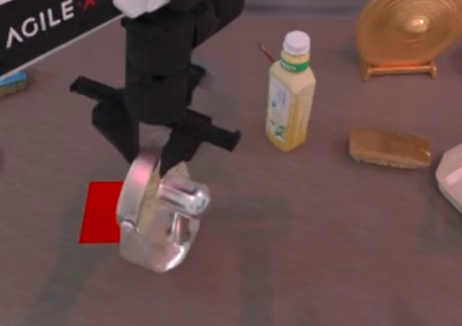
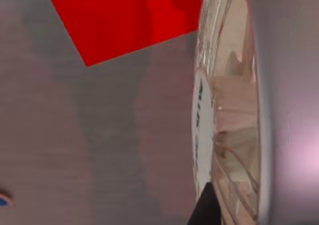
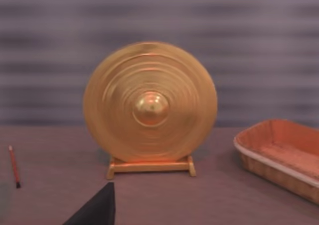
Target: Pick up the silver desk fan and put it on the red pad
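Low in the top view, left of centre, the fan (image 1: 160,210) stands or hangs with its chrome ring edge-on, hub pointing right and glossy base lowest. Whether the base touches the table (image 1: 325,268) I cannot tell. Just to its left lies the red pad (image 1: 99,212), partly hidden behind the ring; the fan overlaps only the pad's right edge and is not yet centred on it.

Directly above the fan in the frame, the left gripper (image 1: 153,156) reaches down, its two black fingers straddling the top of the ring and pinching it. The left wrist view agrees: the ring (image 2: 227,110) fills the right side close up, one dark fingertip at the bottom edge, and the pad (image 2: 124,18) sits in the upper left, off to the side of the ring.

So the grasp looks done; by my judgement what remains is a short shift onto the pad, a set-down and a release.

Further up the frame stand a yellow bottle (image 1: 290,95), a brush (image 1: 390,148) and, upper right, a golden disc (image 1: 408,27). The right gripper is not seen in the top view; its camera faces the disc (image 3: 149,105), and I cannot tell its state.
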